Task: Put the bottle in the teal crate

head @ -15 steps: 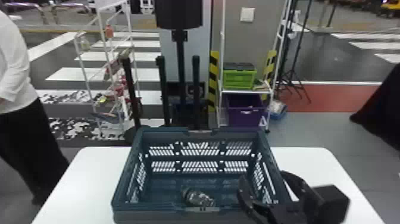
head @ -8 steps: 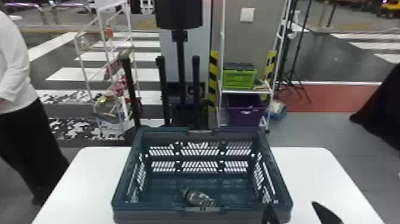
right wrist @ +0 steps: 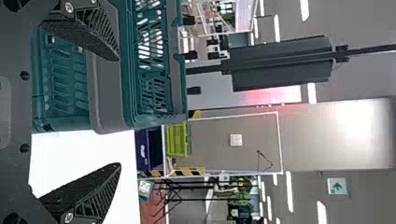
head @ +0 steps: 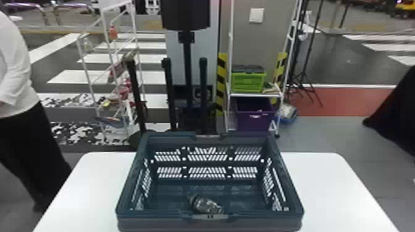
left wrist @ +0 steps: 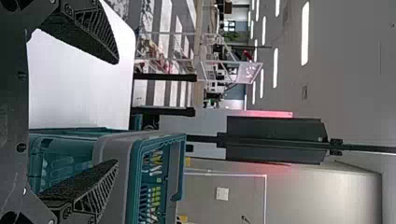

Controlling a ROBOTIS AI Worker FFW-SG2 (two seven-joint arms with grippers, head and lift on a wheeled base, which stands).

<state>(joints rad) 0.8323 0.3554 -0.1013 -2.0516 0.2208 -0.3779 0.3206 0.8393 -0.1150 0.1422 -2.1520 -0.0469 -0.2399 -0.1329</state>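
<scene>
The bottle point(head: 206, 205) lies on its side on the floor of the teal crate point(head: 210, 224), close to the front wall, and nothing holds it. In the left wrist view my left gripper point(left wrist: 116, 112) is open, its fingers wide apart, with the teal crate point(left wrist: 112, 154) beyond one of them. My right gripper point(right wrist: 119, 112) also stands open in the right wrist view, nothing between its fingers but a view of the teal crate's point(right wrist: 106, 93) corner and the table behind.
The crate stands on a white table point(head: 327, 191), with bare tabletop on both sides. Behind are a white rack holding a green box point(head: 248, 80) and a purple bin point(head: 254, 115), a black stand, and a person at the far left.
The right gripper, over the crate's right front part a second ago, has moved right and down out of the head view. The bottle has kept its place in the crate.
</scene>
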